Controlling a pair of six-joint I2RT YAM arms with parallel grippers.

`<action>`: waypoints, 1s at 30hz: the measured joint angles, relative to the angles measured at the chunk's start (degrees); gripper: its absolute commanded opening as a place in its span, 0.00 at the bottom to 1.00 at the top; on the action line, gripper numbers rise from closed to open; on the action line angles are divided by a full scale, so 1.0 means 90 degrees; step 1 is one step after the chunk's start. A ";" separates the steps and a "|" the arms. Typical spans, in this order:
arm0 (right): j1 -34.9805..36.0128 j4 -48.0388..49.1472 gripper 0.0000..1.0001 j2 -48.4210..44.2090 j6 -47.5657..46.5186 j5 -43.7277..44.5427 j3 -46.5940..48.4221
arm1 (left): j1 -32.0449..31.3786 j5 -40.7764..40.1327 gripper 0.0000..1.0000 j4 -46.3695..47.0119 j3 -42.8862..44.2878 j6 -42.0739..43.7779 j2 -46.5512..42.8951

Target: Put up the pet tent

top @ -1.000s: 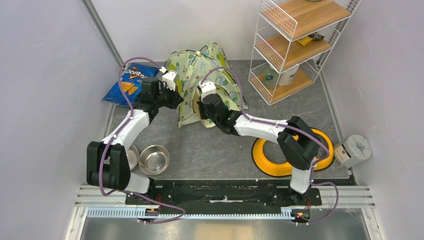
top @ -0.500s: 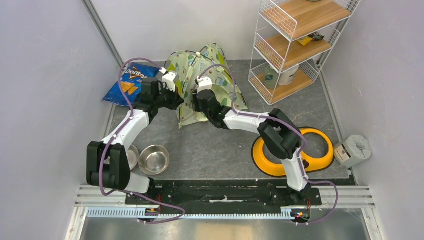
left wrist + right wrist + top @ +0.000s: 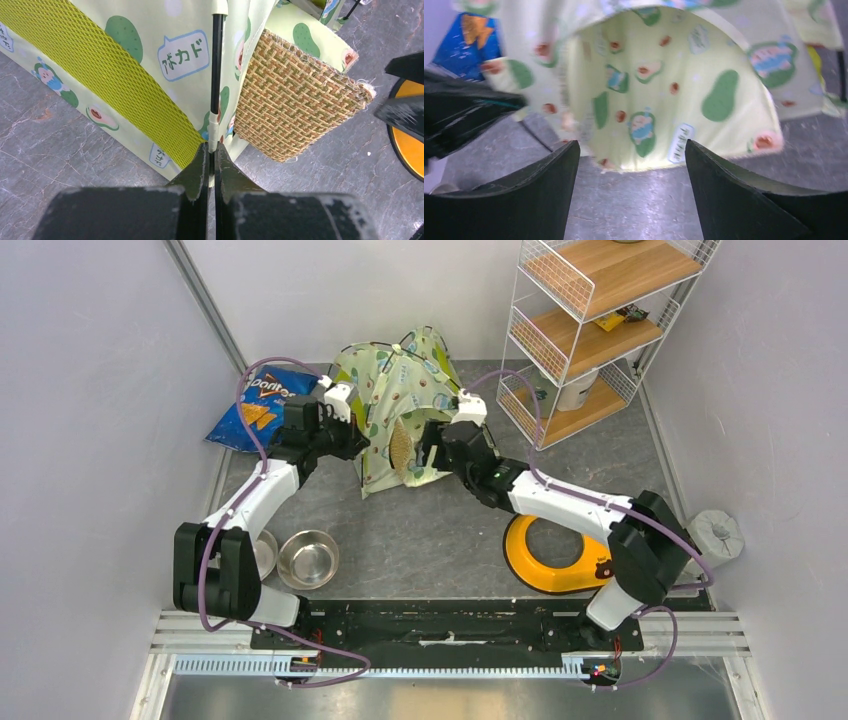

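Now, L to R, all refs to the pet tent (image 3: 400, 380).

- Doritos bag (image 3: 256, 408): lies flat just left of tent, not touching it.
- Left end effector (image 3: 210, 159): low at tent's left-front corner. Jaws pinched narrow on the thin black pole (image 3: 217, 65) where it runs down the seam. Mesh panel (image 3: 100, 75) sits left of the pole.
- Tent itself: on the surface (image 3: 440, 530), peak up, but front fabric slack & creased. Half raised, by my read.
- Woven mat (image 3: 297, 107) w/ matching print backing: leans tilted at tent's front, against the fabric. Can't tell if it's inside the doorway.
- Right end effector (image 3: 631, 150): just right-front of tent, jaws wide, nothing betw. them. Wrist view blurred, printed fabric ahead of the fingers.
- Wire shelf rack (image 3: 590, 330): right of tent, near, not touching.

Step in hand (judgement): left pins the frame at one corner, and right is free to take a grip.

Next move prob. needs right to close on a fabric edge or pole on tent's right side. It should then draw that outward so the walls tension, w/o dragging the pinned corner. Mat likely goes in after.
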 measured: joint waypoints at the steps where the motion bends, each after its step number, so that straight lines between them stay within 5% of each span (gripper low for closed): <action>1: -0.0049 -0.0083 0.84 -0.0027 0.0180 0.0044 -0.0049 | 0.0000 -0.0002 0.02 0.0007 0.0000 -0.0024 0.0000; 11: -0.0974 -0.0733 0.80 0.0729 0.1831 0.0049 -0.0396 | 0.0000 -0.0032 0.02 0.0066 -0.0002 -0.0158 0.0000; 21: -0.1030 -0.0345 0.42 0.1569 0.1957 -0.0245 -0.0141 | -0.0005 -0.0206 0.02 0.0056 -0.0010 -0.0160 0.0012; 25: -0.1037 -0.0005 0.15 0.1598 0.1685 -0.0240 -0.0083 | -0.0005 -0.0216 0.02 0.0056 -0.0010 -0.0160 0.0029; 30: -0.1030 0.0678 0.00 0.1722 0.1280 -0.0296 0.0180 | -0.0007 -0.0189 0.02 0.0061 -0.0010 -0.0160 0.0078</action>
